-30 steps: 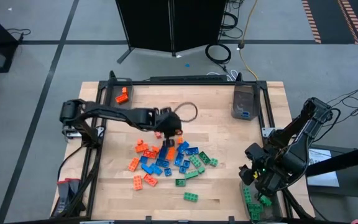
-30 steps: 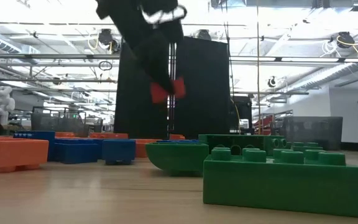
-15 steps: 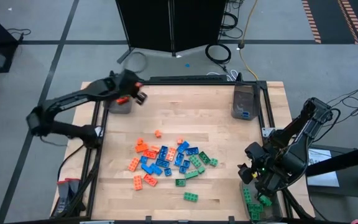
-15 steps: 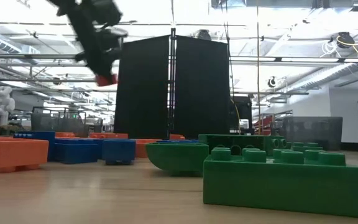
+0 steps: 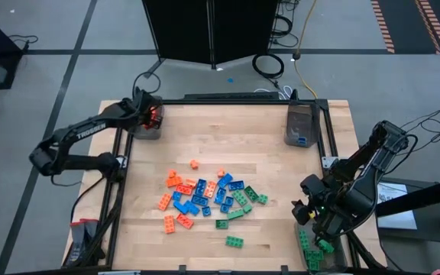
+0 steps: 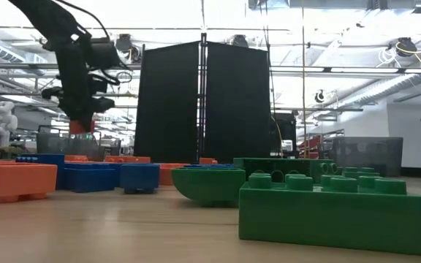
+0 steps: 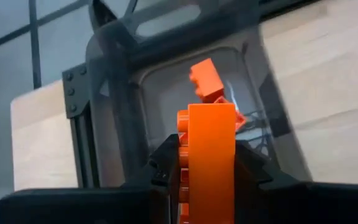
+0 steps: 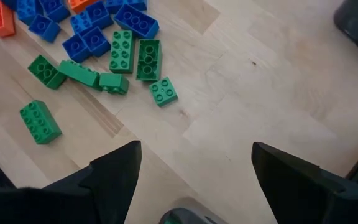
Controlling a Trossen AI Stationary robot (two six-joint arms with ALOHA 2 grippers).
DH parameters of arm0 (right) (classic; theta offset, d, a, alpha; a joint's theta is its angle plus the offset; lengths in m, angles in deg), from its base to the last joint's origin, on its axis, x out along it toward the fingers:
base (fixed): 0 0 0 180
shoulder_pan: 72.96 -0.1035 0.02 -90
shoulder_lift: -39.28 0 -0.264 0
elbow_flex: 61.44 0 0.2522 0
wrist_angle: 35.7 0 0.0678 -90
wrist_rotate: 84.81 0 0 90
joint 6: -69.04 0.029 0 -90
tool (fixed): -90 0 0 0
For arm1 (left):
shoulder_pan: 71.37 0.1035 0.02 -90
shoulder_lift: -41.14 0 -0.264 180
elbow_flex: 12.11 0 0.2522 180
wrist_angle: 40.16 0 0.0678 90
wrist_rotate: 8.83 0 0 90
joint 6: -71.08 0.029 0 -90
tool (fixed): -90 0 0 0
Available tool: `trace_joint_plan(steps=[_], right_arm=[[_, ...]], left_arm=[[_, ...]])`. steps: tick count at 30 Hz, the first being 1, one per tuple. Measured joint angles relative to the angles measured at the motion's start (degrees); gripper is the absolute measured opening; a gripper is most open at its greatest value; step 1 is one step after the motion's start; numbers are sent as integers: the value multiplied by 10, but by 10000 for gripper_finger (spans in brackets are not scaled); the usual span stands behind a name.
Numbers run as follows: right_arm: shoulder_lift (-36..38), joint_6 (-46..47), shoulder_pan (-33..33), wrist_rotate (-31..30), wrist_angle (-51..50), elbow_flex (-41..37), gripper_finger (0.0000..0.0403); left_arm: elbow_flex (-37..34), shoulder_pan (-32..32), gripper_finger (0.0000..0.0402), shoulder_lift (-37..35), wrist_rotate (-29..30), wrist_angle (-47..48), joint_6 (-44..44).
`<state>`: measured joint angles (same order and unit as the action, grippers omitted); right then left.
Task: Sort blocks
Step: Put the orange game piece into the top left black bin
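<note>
Tool: my left tool (image 7: 207, 168) is clamped on an orange brick (image 7: 207, 155), held upright between the two dark fingers (image 7: 166, 165).
Bin: I see a translucent grey bin (image 7: 114, 93) right beyond the brick, set at the table's corner.
Inside the bin: another orange block (image 7: 205, 79) lies tilted against the bottom.
Table: pale wood (image 7: 328, 93) shows on both sides of the bin.
</note>
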<state>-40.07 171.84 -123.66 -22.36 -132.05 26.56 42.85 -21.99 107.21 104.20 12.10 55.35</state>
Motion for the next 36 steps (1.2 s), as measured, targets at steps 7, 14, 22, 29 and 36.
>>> trace_joint_plan(steps=[7, 14, 22, 29, 36], right_arm=[[0, 15, 0, 5, 5, 0, 299], [0, 10, 0, 5, 4, 0, 299], [0, 10, 0, 4, -1, 0, 299], [0, 11, 0, 3, -1, 0, 299], [0, 11, 0, 3, -2, 0, 299]], left_arm=[[-2, 12, 198, 6, -27, -6, 26], [2, 12, 342, 6, -64, 12, 27], [19, -69, 357, -8, -383, -39, 136], [21, -223, 358, -12, -386, -60, 259], [20, -361, 358, 25, -308, -86, 353]])
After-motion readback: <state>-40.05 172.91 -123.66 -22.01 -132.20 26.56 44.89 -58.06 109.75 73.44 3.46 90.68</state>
